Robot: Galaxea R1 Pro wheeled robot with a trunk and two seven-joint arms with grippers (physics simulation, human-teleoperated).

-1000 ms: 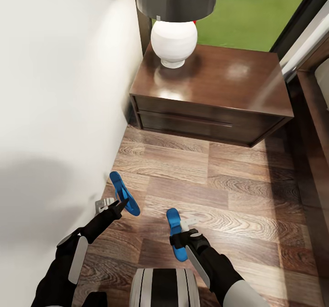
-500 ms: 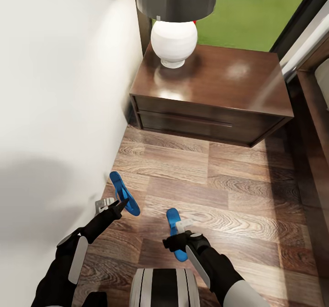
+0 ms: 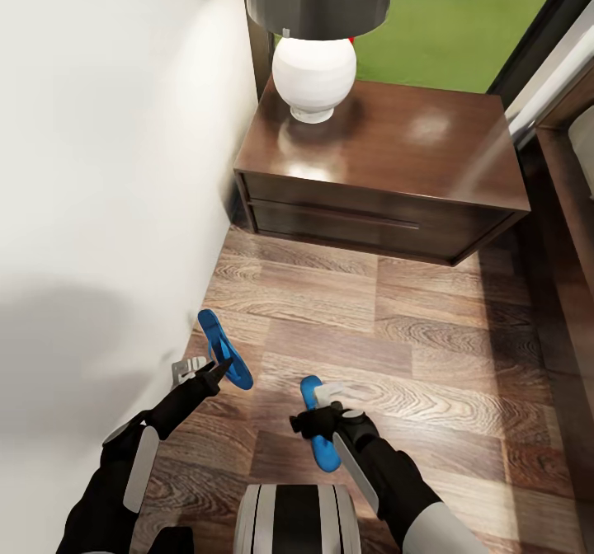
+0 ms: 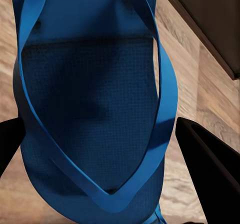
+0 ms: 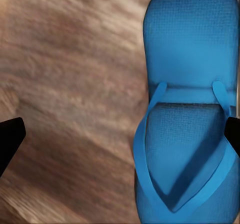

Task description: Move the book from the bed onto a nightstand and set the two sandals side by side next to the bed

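Left gripper [image 3: 200, 370]: my fingers stand apart with one blue sandal [image 3: 223, 349] between them; whether they press on it I cannot tell. It sits near the white wall [image 3: 99, 208].
Left sandal up close: in my left wrist view the sandal [image 4: 95, 109] lies between two dark fingertips [image 4: 207, 171], straps uppermost.
Right gripper [image 3: 320, 410]: my fingers are spread wide over the second sandal [image 3: 319, 438], which lies flat on the floor. In my right wrist view a fingertip [image 5: 10, 139] stands well off to one side of the sandal [image 5: 187, 114], the other at its edge.
Sandals to each other: apart, the left one closer to the nightstand [image 3: 379, 171], both well short of it.
Floor [image 3: 429, 348]: brown wood planks, grain plain to see.
Nightstand: dark brown, glossy top, two drawers, set against the wall.
Lamp [image 3: 315, 26]: white round base, grey shade, on the nightstand's wall-side corner.
Window [image 3: 462, 18]: behind the nightstand, green grass outside.
Bed [image 3: 573, 150]: dark frame edge on the nightstand's far side from the wall.
Writing: none that I can read.
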